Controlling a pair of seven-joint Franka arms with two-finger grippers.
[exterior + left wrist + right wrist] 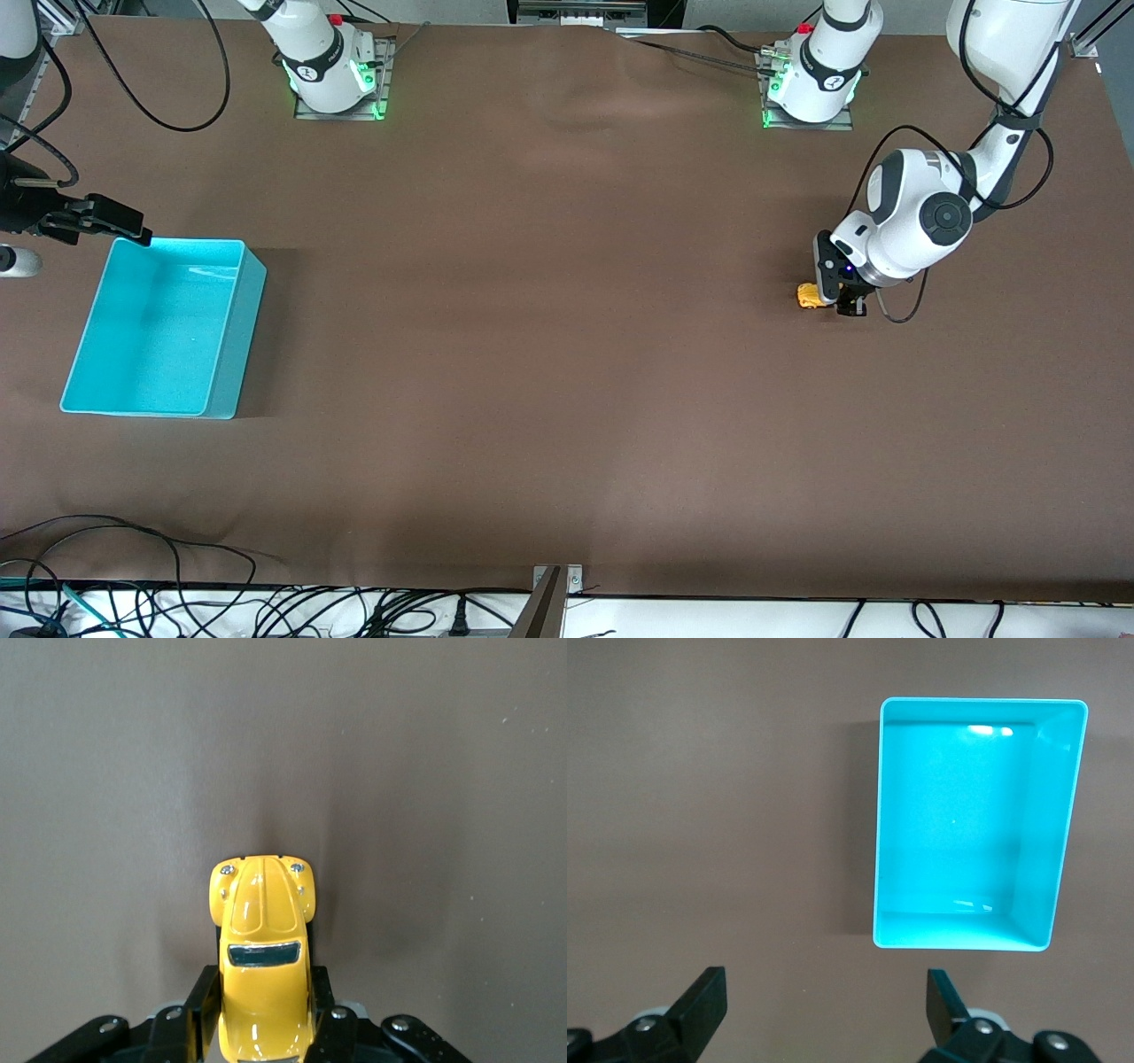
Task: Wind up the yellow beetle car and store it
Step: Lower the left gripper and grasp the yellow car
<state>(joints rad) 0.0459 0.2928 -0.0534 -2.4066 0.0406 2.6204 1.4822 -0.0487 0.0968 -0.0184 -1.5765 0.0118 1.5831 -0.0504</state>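
The turquoise bin (164,328) is the thing nearest the front camera, sitting on the brown table (567,399) at the right arm's end. Toward the left arm's end, well apart from the bin, is the yellow beetle car (808,296). In the front view it is only a tiny yellow spot beside the left gripper (842,299). The left wrist view shows more: the car (262,957) sits between the 2 black fingers (202,1003), which are closed on its sides. The right gripper (111,221) waits over the table by the bin's corner. The right wrist view shows its 2 fingers (700,1005) wide apart, holding nothing, and the inside of the bin (974,824).
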